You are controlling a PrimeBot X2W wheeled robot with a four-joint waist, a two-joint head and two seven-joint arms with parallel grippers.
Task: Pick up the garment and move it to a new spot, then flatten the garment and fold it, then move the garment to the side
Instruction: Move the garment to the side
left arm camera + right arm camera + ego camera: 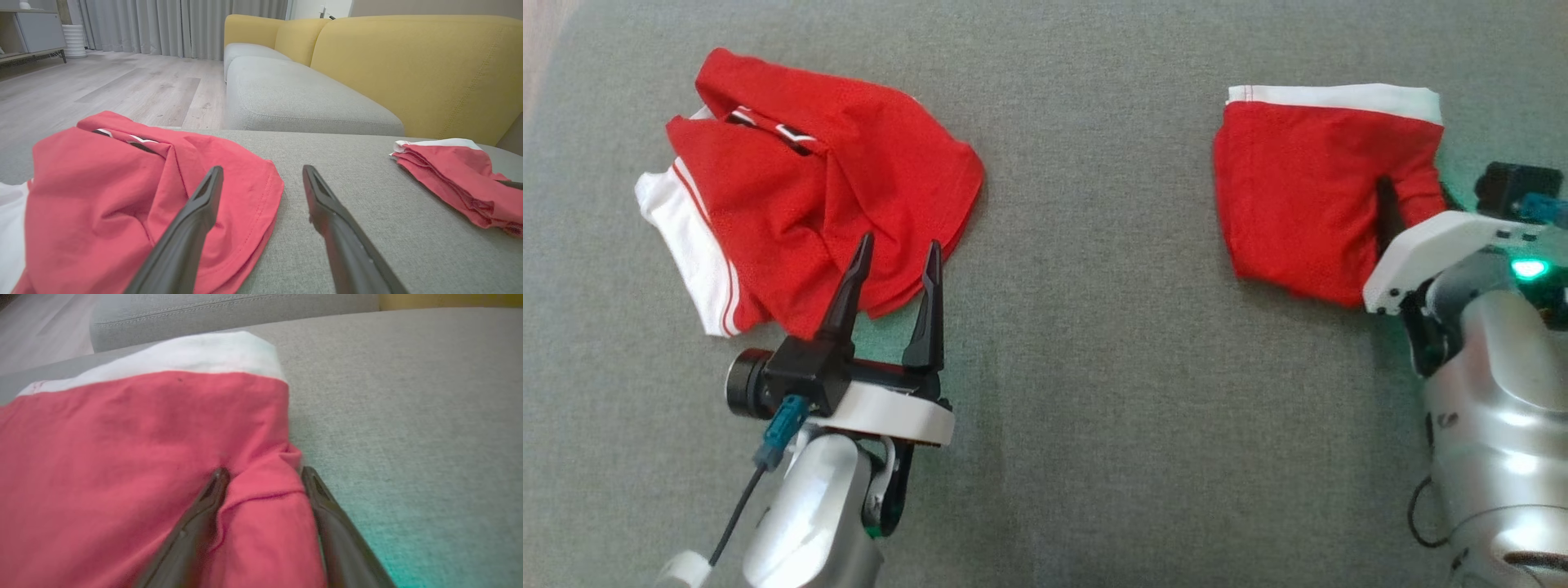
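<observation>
A crumpled red garment (833, 180) (102, 183) with white trim lies at the left of the grey cushion (1094, 327). My left gripper (899, 241) (262, 167) is open, its tips over the garment's near right edge, with nothing between them. At the right lies a folded red garment (1307, 188) (122, 457) (457, 175) with a white band along its far edge. My right gripper (264, 469) is open and straddles a raised fold at that garment's near right corner, red cloth bunched between the fingers. One dark finger (1387, 204) shows against the cloth in the head view.
The cushion's middle stretch between the two garments is bare grey fabric. Beyond it stand another grey seat (302, 98) and yellow backrests (408, 69). Wooden floor (102, 81) lies off the far left edge.
</observation>
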